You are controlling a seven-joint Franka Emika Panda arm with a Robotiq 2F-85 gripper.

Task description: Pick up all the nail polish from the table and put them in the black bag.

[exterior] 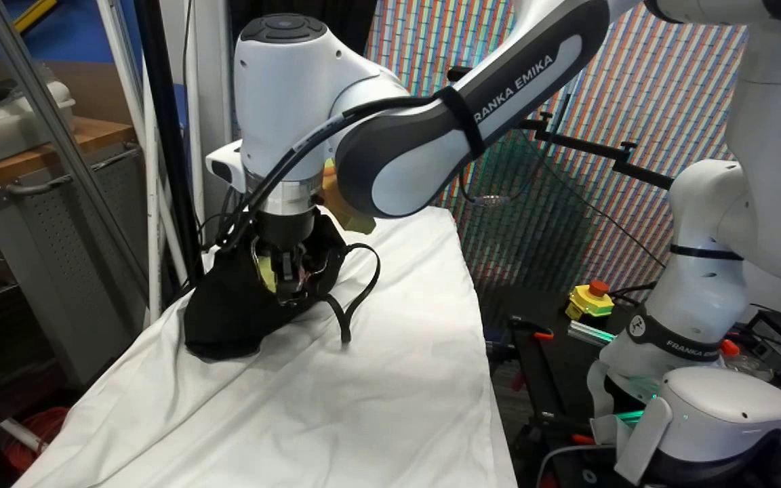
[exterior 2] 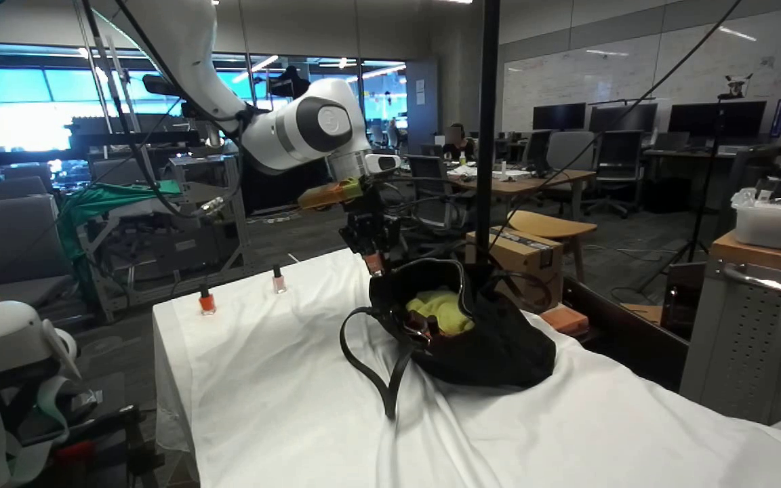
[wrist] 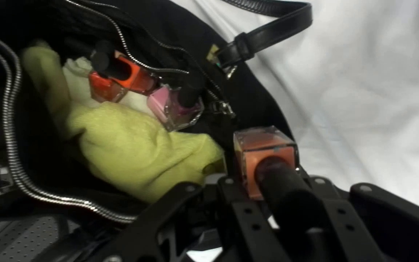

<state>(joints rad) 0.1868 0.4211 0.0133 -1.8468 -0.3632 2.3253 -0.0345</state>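
My gripper [wrist: 273, 182] is shut on an orange nail polish bottle [wrist: 247, 160], whose black cap points back between the fingers. In an exterior view the held bottle [exterior 2: 375, 263] is at the rim of the black bag [exterior 2: 499, 346]; whether it is inside the opening I cannot tell. The bag gapes open, and in it lie two red-orange bottles [wrist: 138, 78] and pink polish [wrist: 158, 100] with a black cap, beside a yellow cloth [wrist: 147, 149]. On the white-draped table [exterior 2: 282, 379] a red-orange bottle [exterior 2: 207, 302] and a pale pink bottle [exterior 2: 278, 282] stand upright.
A looped strap [exterior 2: 390, 390] of the bag spreads over the cloth. Beyond the table edge are a cardboard box [exterior 2: 523, 261] and a black pole [exterior 2: 489, 135]. A metal cabinet [exterior: 78, 257] stands near the bag's side of the table.
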